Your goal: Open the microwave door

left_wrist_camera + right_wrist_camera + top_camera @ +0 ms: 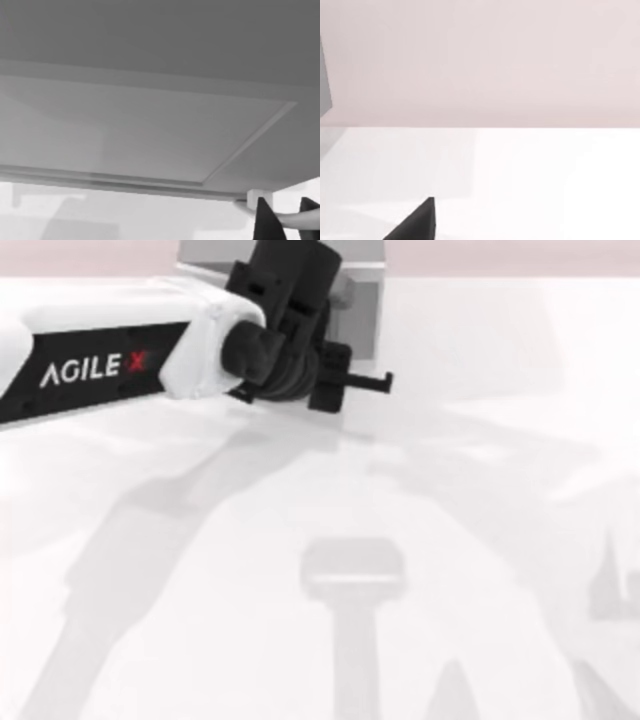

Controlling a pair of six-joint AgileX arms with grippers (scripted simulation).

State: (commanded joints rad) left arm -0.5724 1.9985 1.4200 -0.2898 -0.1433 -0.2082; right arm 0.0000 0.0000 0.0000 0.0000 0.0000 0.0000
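One left gripper (345, 380) at microwave door (150, 135)

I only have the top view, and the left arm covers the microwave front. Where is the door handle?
Observer: The left wrist view shows the handle right by the left tool.
Operator: Anything else there?
Observer: The door fills most of it, seen close up.
Operator: And the right arm?
Observer: Its wrist view shows the right tool over the table, facing a pink wall.

White table (450, 540) crossed by soft grey shadows, pale pink wall (495, 60) behind it
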